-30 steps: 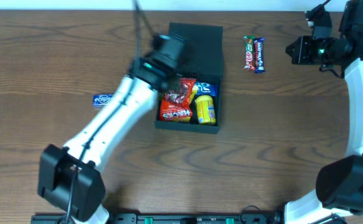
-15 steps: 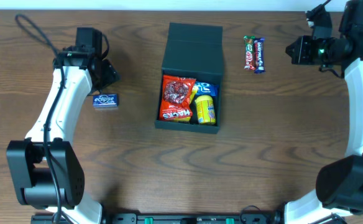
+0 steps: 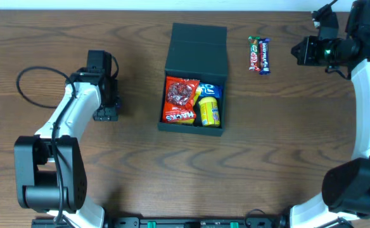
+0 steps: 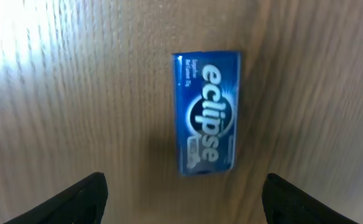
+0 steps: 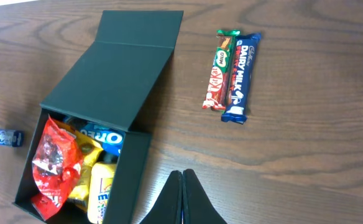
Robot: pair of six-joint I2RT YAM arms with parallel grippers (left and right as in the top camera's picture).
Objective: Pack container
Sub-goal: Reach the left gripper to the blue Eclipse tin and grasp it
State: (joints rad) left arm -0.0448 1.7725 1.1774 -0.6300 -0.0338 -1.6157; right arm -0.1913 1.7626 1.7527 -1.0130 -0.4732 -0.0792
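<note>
The container (image 3: 196,45) is a dark box with its flap lid folded back, at the table's middle. Inside lie a red packet (image 3: 180,98), a yellow tube (image 3: 209,111) and a blue Oreo pack (image 3: 211,90). My left gripper (image 3: 105,109) hovers left of the box and hides the blue Eclipse pack (image 4: 206,112) from overhead. In the left wrist view my left gripper (image 4: 184,202) is open, its fingertips (image 4: 82,198) set wider than the pack and clear of it. My right gripper (image 5: 183,177) is shut on nothing, right of the container (image 5: 125,74).
A KitKat bar (image 3: 254,52) and a Dairy Milk bar (image 3: 264,56) lie side by side on the wood right of the lid, near my right gripper (image 3: 300,50). The Eclipse pack (image 5: 7,137) also shows at the right wrist view's left edge.
My left arm swung from over the container out to the left, then came down over the Eclipse pack. Its jaws have narrowed a little. The right arm has not moved.
</note>
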